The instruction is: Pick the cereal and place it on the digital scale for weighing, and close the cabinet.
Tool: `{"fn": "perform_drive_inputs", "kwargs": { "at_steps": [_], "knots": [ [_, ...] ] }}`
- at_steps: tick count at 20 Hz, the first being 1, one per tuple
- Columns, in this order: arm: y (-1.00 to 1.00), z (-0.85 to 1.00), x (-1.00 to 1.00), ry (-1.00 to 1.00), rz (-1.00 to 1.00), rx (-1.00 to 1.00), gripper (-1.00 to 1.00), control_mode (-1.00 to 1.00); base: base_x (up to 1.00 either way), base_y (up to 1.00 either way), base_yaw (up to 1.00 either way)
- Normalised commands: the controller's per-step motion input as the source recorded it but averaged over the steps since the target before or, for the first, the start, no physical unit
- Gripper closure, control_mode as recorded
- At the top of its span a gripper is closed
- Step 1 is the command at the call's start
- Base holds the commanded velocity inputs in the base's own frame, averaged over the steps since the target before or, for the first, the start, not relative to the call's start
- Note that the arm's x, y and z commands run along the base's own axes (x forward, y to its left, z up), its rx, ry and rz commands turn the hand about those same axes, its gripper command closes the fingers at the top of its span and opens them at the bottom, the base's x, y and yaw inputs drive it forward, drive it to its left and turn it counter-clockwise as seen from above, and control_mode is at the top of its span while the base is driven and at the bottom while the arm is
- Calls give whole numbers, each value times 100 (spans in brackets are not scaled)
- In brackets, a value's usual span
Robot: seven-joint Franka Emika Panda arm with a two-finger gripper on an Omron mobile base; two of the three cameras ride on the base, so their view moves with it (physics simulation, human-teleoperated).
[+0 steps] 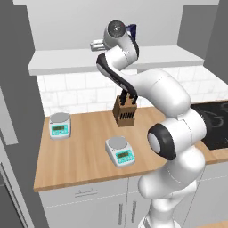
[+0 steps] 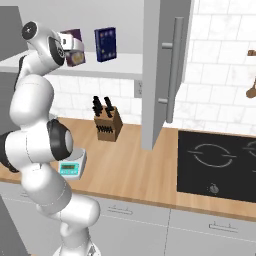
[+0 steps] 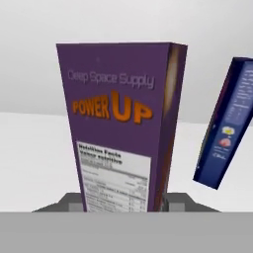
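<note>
On the near edge of the smooth wooden counter (image 1: 84, 156), the digital scale (image 1: 120, 151) sits askew, a small pale slab with a round silver platter and a teal display. A twin scale (image 1: 59, 125) sits square, farther back and to the left, with bare wood between the two. Behind them a brown knife block (image 1: 124, 111) with dark handles stands near the white tiled wall. To the right lies a glossy black cooktop (image 2: 216, 162).

Higher up, the cabinet (image 2: 162, 70) is open, its flat grey door swung out over the counter with its long silver bar handle facing outward. On the white shelf (image 2: 120, 65) inside, the gripper (image 3: 127, 201) has a finger on each side of the foot of the cereal (image 3: 121, 128), a tall, slim purple carton lettered in orange; whether the fingers press it, I cannot tell. A dark blue box (image 3: 227, 123) stands apart to its right, clear shelf between them.
</note>
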Motion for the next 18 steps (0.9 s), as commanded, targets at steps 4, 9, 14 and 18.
{"fn": "perform_drive_inputs", "kwargs": {
  "at_steps": [4, 9, 14, 18],
  "knots": [
    [0, 0, 0, 0, 0, 0, 100, -100, 0, 0, 0],
    [0, 0, -10, 0, 0, 0, 100, -100, 0, 0, 0],
    [0, 3, -91, -2, 1, 0, 100, -100, 0, 0, 0],
    [0, 11, -100, -7, 2, 0, 100, -100, 0, 0, 0]
  ]
}}
